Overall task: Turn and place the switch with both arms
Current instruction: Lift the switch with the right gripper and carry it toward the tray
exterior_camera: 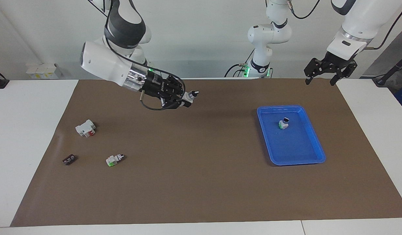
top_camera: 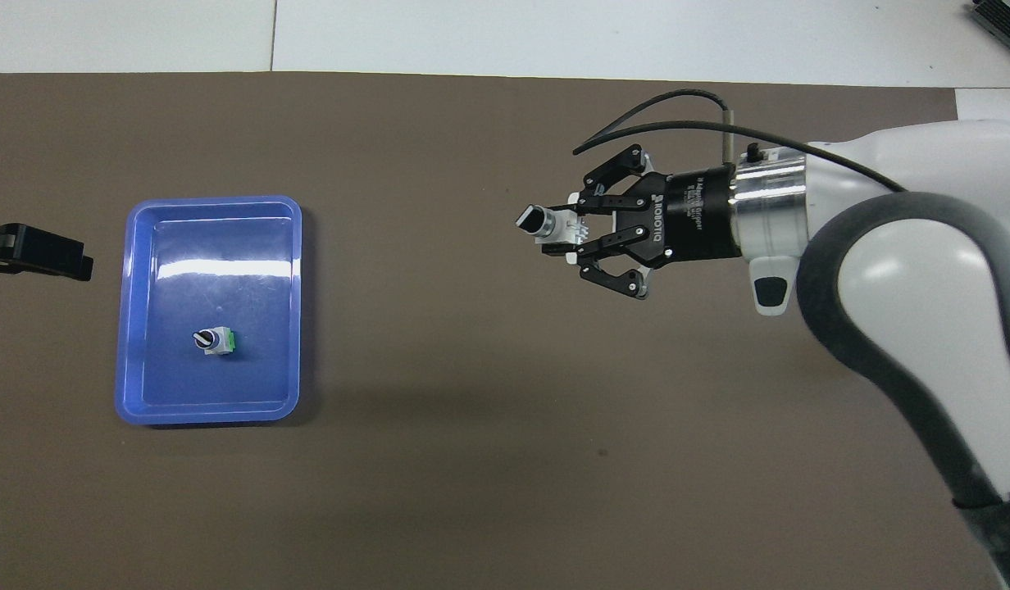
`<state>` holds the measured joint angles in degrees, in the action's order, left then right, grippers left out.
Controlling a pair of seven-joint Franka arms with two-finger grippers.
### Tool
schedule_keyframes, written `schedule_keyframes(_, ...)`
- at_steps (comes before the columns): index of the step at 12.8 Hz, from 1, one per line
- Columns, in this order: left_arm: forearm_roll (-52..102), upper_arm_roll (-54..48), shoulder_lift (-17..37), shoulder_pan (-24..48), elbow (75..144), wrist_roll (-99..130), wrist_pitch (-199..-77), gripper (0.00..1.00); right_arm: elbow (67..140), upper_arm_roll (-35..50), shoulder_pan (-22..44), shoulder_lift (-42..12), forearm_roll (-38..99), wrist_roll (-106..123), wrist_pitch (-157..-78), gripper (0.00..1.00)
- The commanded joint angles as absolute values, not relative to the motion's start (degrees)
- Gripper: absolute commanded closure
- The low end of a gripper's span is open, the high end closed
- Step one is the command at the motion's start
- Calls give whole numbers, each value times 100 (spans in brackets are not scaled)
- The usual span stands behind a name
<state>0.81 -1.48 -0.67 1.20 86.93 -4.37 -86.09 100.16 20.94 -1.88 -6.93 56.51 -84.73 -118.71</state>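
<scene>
My right gripper (exterior_camera: 186,99) is up over the brown mat, near its middle, and is shut on the switch (exterior_camera: 190,95). The switch's white body and black knob tip stick out of the fingers sideways, toward the left arm's end of the table. Its base is hidden between the fingers. In the overhead view the same gripper (top_camera: 566,233) holds the switch (top_camera: 542,223) level. My left gripper (exterior_camera: 330,70) waits open and empty in the air, over the mat's end by its own base. Only its tip (top_camera: 38,250) shows in the overhead view.
A blue tray (exterior_camera: 295,147) lies at the left arm's end and holds a green-based switch (exterior_camera: 283,123). At the right arm's end lie a white block with a red part (exterior_camera: 85,128), another green-based switch (exterior_camera: 114,159) and a small dark part (exterior_camera: 69,159).
</scene>
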Motion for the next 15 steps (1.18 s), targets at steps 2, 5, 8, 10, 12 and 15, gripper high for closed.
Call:
schedule_keyframes(2,-26,-176,-202,97,8842,-404,-8596,0,9932,2118,255,-773,5730,-7901,-12305,100)
schedule_keyframes(5,-26,-176,-202,105,8842,-413,-8570,0,9940,2127,578,-765,5748,-8015,-12636,100)
schedule_keyframes(8,-26,-176,-255,149,8912,-404,-8393,0,9941,2136,1097,-887,5748,-8401,-13795,100)
schedule_keyframes(10,-26,-176,-264,114,8921,-413,-8385,0,9932,2136,1353,-967,5757,-8455,-14211,100)
schedule_keyframes(12,-26,-176,-334,158,9069,-387,-8376,0,9932,2136,1362,-993,5757,-8446,-14221,100)
schedule_keyframes(15,-18,-211,-317,193,9009,-404,-8428,0,9923,2136,1511,-1089,5766,-8446,-14510,100)
